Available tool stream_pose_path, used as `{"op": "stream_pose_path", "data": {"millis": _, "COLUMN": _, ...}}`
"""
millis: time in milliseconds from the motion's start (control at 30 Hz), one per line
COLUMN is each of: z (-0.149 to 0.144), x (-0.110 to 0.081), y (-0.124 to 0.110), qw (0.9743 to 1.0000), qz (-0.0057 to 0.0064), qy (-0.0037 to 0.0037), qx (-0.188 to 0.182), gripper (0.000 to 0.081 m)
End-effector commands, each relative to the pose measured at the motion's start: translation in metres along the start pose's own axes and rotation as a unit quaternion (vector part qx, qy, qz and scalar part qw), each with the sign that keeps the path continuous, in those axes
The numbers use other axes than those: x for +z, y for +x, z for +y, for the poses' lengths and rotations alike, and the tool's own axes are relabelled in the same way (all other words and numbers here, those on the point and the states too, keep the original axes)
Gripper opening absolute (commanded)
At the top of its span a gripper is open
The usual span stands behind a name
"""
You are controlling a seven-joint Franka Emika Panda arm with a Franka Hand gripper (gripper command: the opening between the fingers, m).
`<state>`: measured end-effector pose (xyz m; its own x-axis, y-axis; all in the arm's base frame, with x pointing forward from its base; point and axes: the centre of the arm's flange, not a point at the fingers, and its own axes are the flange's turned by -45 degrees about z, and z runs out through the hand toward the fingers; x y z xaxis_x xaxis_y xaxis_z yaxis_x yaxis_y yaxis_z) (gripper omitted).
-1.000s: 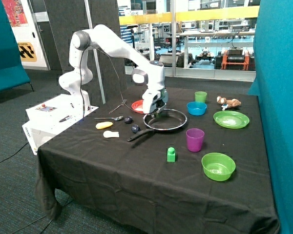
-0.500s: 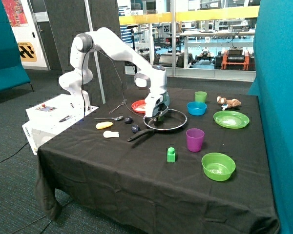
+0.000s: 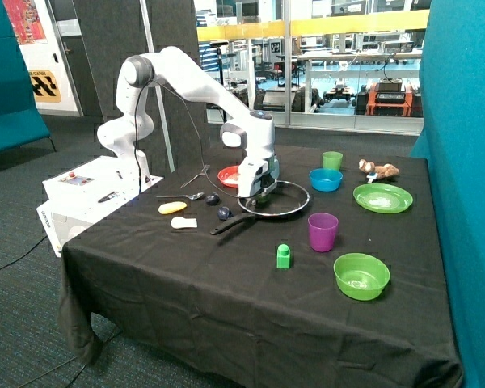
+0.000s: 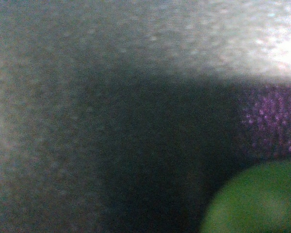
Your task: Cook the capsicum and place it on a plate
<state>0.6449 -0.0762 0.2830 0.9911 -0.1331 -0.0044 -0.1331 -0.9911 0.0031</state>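
Observation:
My gripper point(image 3: 259, 194) is lowered into the black frying pan point(image 3: 284, 202), at the side near the pan's handle point(image 3: 226, 224). The wrist view is pressed close to the grey pan floor point(image 4: 87, 73). A dark green rounded shape, the capsicum point(image 4: 257, 199), fills one corner of that view, just beside the gripper. In the outside view the gripper hides the capsicum. The red-orange plate point(image 3: 228, 175) lies on the table just behind the gripper, partly covered by it.
A purple cup point(image 3: 322, 231), a green block point(image 3: 284, 256) and a green bowl point(image 3: 361, 275) stand in front of the pan. Two dark purple pieces point(image 3: 218, 206), a yellow piece point(image 3: 172, 208) and a spoon point(image 3: 182, 196) lie beside the handle. A lime-green plate point(image 3: 382, 197), a blue bowl point(image 3: 326, 179) and a green cup point(image 3: 332, 160) sit beyond.
The gripper has come down from just above the pan's rim into the pan and shifted slightly toward the handle side.

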Motion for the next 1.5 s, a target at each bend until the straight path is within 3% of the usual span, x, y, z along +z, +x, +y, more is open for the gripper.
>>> {"op": "stream_pose_path", "data": {"millis": 0, "z": 0.009, "x": -0.004, "y": -0.004, "qw": 1.0, "qz": 0.0022, "qy": 0.00155, "qx": 0.0, "gripper": 0.0629}}
{"op": "stream_pose_path", "data": {"millis": 467, "z": -0.003, "x": -0.015, "y": -0.001, "qw": 1.0, "qz": 0.0022, "qy": 0.00153, "qx": -0.008, "gripper": 0.0614}}
{"op": "stream_pose_path", "data": {"millis": 833, "z": -0.02, "x": -0.048, "y": 0.0, "qw": 0.9994, "qz": 0.0023, "qy": 0.00147, "qx": -0.036, "gripper": 0.0594}}
{"op": "stream_pose_path", "data": {"millis": 1100, "z": -0.018, "x": -0.084, "y": -0.025, "qw": 0.9992, "qz": 0.0023, "qy": 0.00146, "qx": -0.04, "gripper": 0.0579}}
{"op": "stream_pose_path", "data": {"millis": 1467, "z": -0.021, "x": -0.106, "y": -0.069, "qw": 0.9984, "qz": 0.0023, "qy": 0.00142, "qx": -0.057, "gripper": 0.0558}}
